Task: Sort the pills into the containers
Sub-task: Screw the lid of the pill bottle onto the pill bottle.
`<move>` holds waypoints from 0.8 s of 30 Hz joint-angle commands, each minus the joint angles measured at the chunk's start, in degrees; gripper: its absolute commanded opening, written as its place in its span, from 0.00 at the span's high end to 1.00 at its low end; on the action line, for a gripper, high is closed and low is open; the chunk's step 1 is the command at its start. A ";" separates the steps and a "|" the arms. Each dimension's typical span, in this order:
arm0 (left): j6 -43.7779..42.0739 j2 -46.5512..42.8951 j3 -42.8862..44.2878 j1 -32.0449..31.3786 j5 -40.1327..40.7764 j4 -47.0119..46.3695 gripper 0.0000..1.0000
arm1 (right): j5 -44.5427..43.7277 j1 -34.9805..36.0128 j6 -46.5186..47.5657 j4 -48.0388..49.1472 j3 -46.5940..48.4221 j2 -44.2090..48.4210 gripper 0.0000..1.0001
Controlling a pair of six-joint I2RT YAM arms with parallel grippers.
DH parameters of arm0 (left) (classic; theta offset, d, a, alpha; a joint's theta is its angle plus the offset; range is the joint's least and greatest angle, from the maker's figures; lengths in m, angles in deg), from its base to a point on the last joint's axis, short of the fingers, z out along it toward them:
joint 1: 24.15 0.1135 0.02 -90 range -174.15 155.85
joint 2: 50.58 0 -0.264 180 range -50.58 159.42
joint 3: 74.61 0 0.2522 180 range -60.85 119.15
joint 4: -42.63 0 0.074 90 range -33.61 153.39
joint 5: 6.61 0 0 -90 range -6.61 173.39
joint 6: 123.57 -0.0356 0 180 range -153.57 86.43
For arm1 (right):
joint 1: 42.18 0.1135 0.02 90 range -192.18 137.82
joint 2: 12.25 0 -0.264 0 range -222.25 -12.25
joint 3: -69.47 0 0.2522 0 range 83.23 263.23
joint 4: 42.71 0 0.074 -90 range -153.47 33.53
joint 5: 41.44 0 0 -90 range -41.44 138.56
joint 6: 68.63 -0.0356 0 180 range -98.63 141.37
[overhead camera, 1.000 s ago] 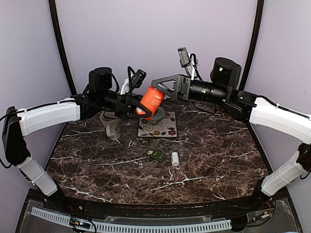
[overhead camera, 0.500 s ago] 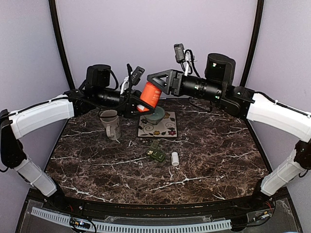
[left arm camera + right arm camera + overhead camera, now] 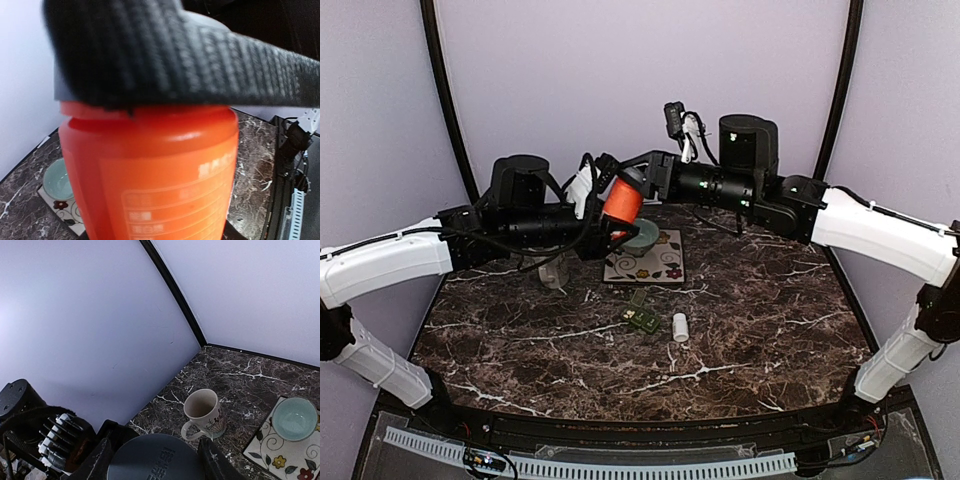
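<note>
An orange pill bottle (image 3: 622, 203) hangs tilted in the air above the back of the table, held between both arms. My left gripper (image 3: 605, 228) is shut on its lower body; the bottle (image 3: 150, 170) fills the left wrist view and hides those fingers. My right gripper (image 3: 639, 179) is shut on the bottle's cap (image 3: 152, 457), with a finger (image 3: 97, 464) pressed on each side. The containers, a small dark green pill box (image 3: 640, 318), lie on the table in front of the tile. No pills show in any view.
A pale green bowl (image 3: 642, 238) sits on a floral tile (image 3: 650, 265) under the bottle. A mug (image 3: 202, 412) stands left of it, mostly hidden behind my left arm in the top view. A small white cylinder (image 3: 680, 326) lies right of the pill box.
Both arms have moved the bottle slightly down and to the left, still gripped at both ends. My left arm has swung in front of the mug.
</note>
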 commanded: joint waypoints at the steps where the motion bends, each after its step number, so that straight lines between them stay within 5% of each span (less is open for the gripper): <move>1: -2.92 -3.38 0.82 -2.09 15.32 -16.04 1.00 | -2.66 2.45 -0.20 -10.34 -0.36 -3.00 0.99; 15: -4.57 0.79 -2.16 -7.59 36.86 -34.45 1.00 | -10.42 3.52 -0.82 -11.60 -1.79 -4.82 1.00; 24: -3.07 0.03 -3.35 -8.50 35.87 -35.43 0.79 | -13.24 3.57 -0.68 -9.93 -4.03 -3.82 1.00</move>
